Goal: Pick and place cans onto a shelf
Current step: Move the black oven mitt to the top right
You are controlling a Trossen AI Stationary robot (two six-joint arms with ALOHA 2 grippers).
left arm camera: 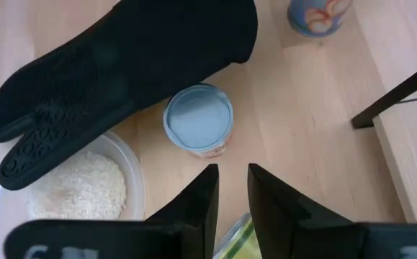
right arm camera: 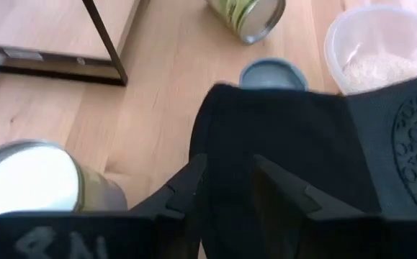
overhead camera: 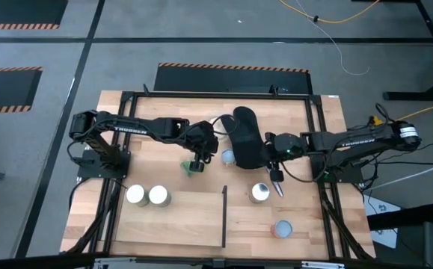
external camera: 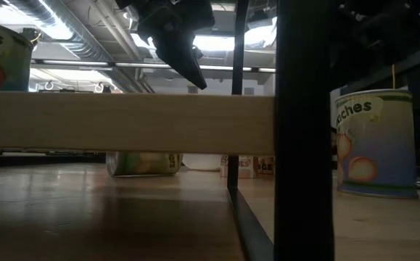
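A green-label can [overhead camera: 193,169] lies on its side on the table; it also shows in the right wrist view [right arm camera: 249,14] and the low view [external camera: 144,163]. My left gripper [overhead camera: 197,159] hangs above it, fingers a narrow gap apart [left arm camera: 233,188], empty. A pale-blue-topped can [left arm camera: 198,121] stands beside the black oven mitt [overhead camera: 246,138]. My right gripper [overhead camera: 277,184] is just right of a white-topped can [overhead camera: 259,193], fingers slightly apart [right arm camera: 230,180], empty. Two white-topped cans [overhead camera: 135,195] [overhead camera: 158,196] stand on the light-wood shelf [overhead camera: 190,220], left of its black strip [overhead camera: 224,217].
A clear bowl of beige grains [left arm camera: 78,188] sits partly under the mitt. Another can [overhead camera: 281,229] stands near the front right. In the low view the shelf plank [external camera: 122,122] and a black post [external camera: 304,130] stand close in front, with a peach-label can [external camera: 376,145] at the right.
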